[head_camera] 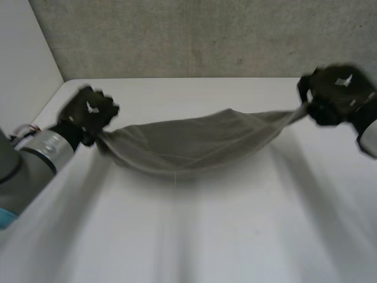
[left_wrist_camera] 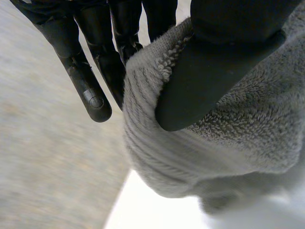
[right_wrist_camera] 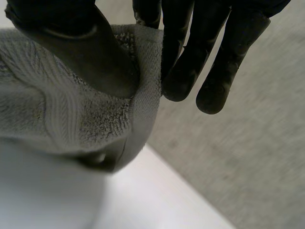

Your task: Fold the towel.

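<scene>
The left arm (head_camera: 35, 156) stands nearest, its left hand (head_camera: 89, 113) pinching one end of the grey towel (head_camera: 188, 144) between thumb and fingers, while the right hand (head_camera: 337, 94) pinches the opposite end the same way. The towel hangs slung between them over the white table (head_camera: 235, 236), long axis side to side, sagging mid-span. Neither hand looks better placed to lead a fold.

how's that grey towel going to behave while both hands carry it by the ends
Probably floppy: the towel sags in a deep curve between the left hand and the right hand. Likely not slippery: its looped pile looks grippy under the pinching thumb. It seems light, since pinches at two ends hold it up.
</scene>
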Motion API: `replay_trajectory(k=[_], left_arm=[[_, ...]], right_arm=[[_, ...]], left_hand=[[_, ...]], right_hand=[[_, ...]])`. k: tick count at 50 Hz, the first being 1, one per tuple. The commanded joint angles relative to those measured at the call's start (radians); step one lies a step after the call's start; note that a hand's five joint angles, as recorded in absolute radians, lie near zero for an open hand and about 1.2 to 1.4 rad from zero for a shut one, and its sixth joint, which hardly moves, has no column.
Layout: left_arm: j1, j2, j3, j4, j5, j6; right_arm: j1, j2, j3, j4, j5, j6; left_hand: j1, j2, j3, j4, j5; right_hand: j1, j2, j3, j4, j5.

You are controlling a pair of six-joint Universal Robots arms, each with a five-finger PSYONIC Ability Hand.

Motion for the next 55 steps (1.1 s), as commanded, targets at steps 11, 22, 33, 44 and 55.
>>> replay_trajectory(k=[11, 22, 33, 44, 55], left_arm=[[0.112, 0.392, 0.122, -0.078, -0.099, -0.554], [0.073, -0.065, 0.330, -0.362, -0.173, -0.554], [0.008, -0.460, 0.772, -0.497, -0.285, -0.448], [-0.054, -0.355, 0.912, 0.241, -0.305, -0.492], [-0.016, -0.255, 0.751, 0.360, -0.328, -0.607]], right_arm=[[-0.176, -0.101, -0.512, 0.519, -0.111, 0.045], [0.037, 0.247, -0.615, 0.727, 0.144, -0.408], [0.188, 0.564, -0.823, 0.569, 0.319, -0.552], [0.251, 0.440, -0.805, -0.383, 0.388, -0.417], [0.229, 0.331, -0.735, -0.256, 0.330, -0.271]], left_hand=[[0.192, 0.182, 0.186, 0.182, 0.364], [0.192, 0.182, 0.186, 0.182, 0.364], [0.192, 0.182, 0.186, 0.182, 0.364], [0.192, 0.182, 0.186, 0.182, 0.364], [0.192, 0.182, 0.186, 0.182, 0.364]], right_hand=[[0.072, 0.069, 0.060, 0.066, 0.062], [0.072, 0.069, 0.060, 0.066, 0.062], [0.072, 0.069, 0.060, 0.066, 0.062], [0.072, 0.069, 0.060, 0.066, 0.062], [0.072, 0.069, 0.060, 0.066, 0.062]])
